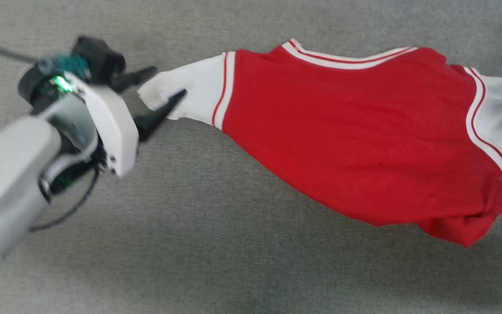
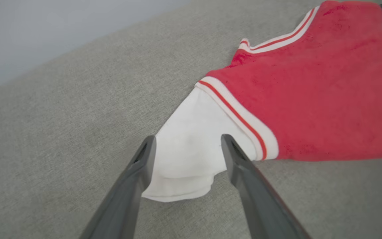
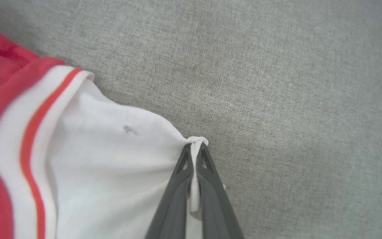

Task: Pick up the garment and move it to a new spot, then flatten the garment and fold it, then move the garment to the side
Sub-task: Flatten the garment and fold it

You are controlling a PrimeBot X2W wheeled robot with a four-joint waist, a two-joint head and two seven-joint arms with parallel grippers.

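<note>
The soft red jersey shirt with white sleeves (image 1: 355,131) lies stretched on a grey woven surface (image 1: 190,261). The right pincer (image 3: 196,149) pinches 1 sleeve hem (image 3: 198,140); the left pincer (image 1: 169,81) gapes wide around the other sleeve. Flattening looks unfinished; folding and moving aside remain.

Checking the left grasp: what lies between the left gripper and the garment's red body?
The white sleeve of the garment, its end inside the open left gripper; the left wrist view shows it.
</note>
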